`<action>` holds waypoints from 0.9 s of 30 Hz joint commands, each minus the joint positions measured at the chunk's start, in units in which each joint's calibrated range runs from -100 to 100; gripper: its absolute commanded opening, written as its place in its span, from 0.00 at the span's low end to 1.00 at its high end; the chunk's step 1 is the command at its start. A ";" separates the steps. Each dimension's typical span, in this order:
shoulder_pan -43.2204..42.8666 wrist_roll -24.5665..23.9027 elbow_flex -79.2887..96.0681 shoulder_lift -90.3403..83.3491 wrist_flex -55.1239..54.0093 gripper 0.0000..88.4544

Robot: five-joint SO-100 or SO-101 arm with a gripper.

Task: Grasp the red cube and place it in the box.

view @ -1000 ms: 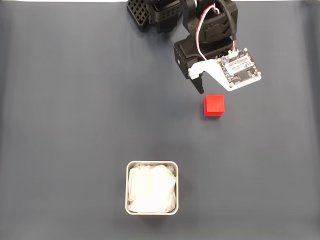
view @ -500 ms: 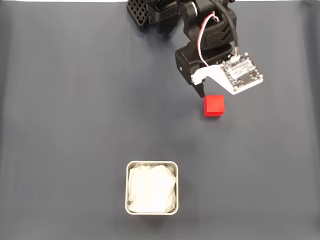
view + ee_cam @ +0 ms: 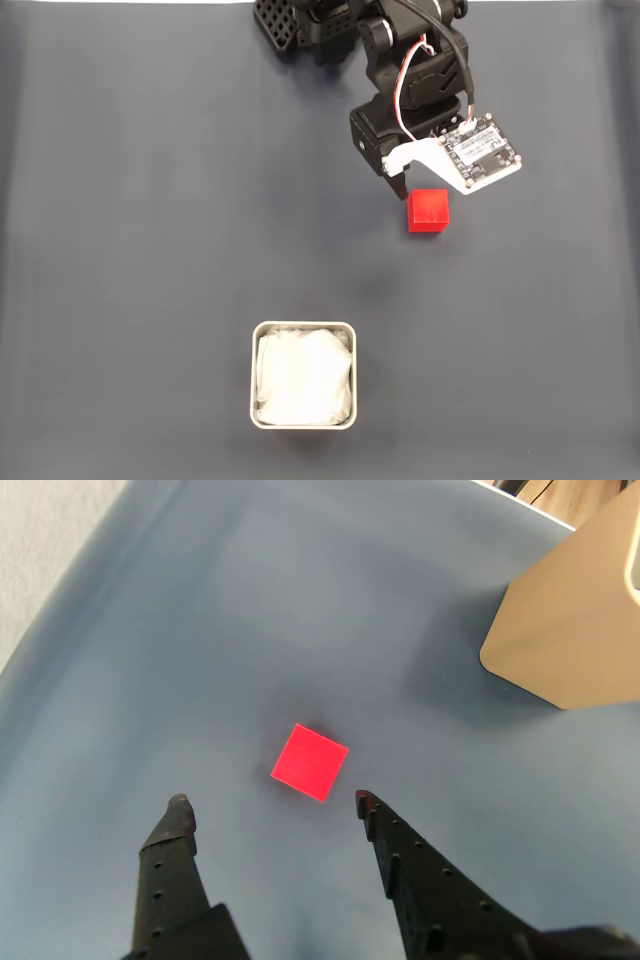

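Fingers [image 3: 180, 815] apart above red cube [image 3: 309, 762]

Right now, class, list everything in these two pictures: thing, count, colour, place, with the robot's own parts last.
Cube: one, red, on the mat right of centre in the fixed view; ahead of the fingers in the wrist view.
Box: one, pale metal, white paper inside, bottom centre of the fixed view.
Mat: one, dark blue-grey, under everything.
Same box: tan from the side, top right of the wrist view.
Arm: one, black, top of the fixed view.
Fingers: two, black, spread apart, just short of the cube.
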 commanded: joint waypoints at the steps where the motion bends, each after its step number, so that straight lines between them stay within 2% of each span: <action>1: -0.72 0.44 -0.23 0.90 -1.62 0.43; 27: -0.72 0.59 -0.14 10.26 -10.07 0.43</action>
